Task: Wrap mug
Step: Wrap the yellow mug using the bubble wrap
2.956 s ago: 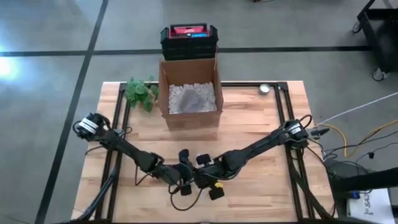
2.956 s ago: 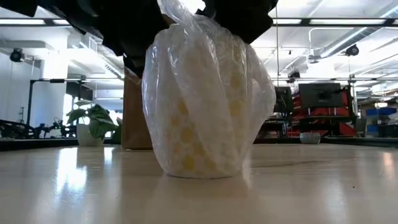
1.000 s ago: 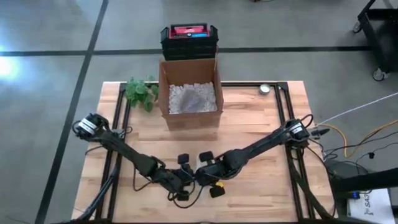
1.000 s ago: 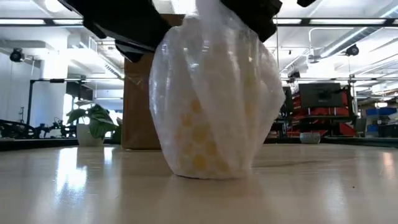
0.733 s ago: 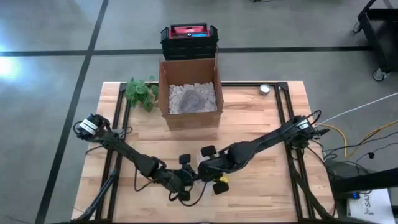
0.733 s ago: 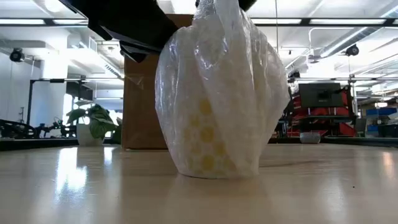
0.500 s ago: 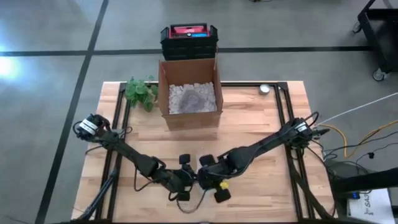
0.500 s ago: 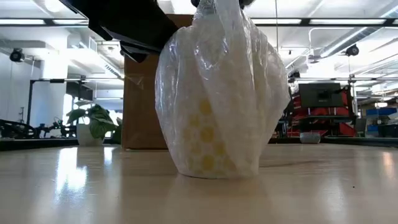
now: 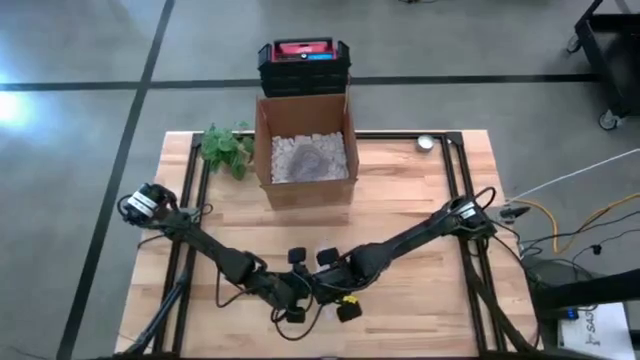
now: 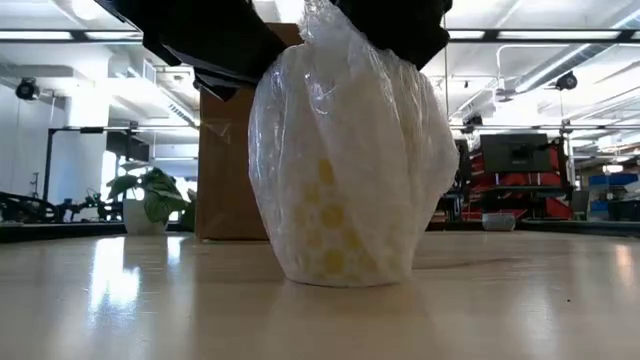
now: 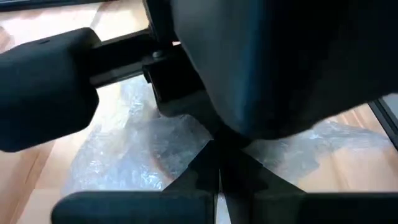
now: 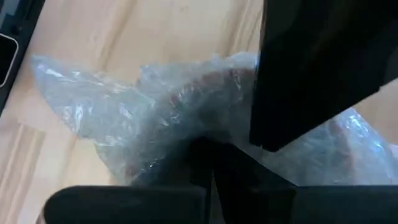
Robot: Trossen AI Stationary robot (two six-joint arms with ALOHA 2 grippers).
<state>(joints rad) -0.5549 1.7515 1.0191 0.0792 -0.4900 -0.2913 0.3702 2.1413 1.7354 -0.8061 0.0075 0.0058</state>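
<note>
1. The desk [image 9: 400, 200] is a light wooden butcher-block top with a black frame, standing on a grey concrete floor [image 9: 80, 60] marked with dark lines.
2. A cardboard box [image 9: 305, 150] of white packing fill sits at the desk's far edge; this box is the landmark below.
3. Just left of the box stands a small green plant [image 9: 225, 148], and to its right, near the far rail, a small round metal object [image 9: 426, 143].
4. Behind the box, off the desk, rests a stack of black crates [image 9: 304, 62] with a red top.
5. The mug [image 10: 345, 160], bundled in clear bubble wrap [image 10: 400, 120] with yellow showing through, stands upright on the desk well in front of the box, near the front edge.
6. The left gripper [image 9: 296, 290] and right gripper [image 9: 335, 283] meet over the mug, in front of the box; both are at the gathered top of the wrap.
7. Both grippers look clamped on the wrap, though dark parts fill much of both wrist views.
8. In the low view the room beyond shows white ceiling beams, strip lights, and red equipment [image 10: 520, 165] to the right of the box.
</note>
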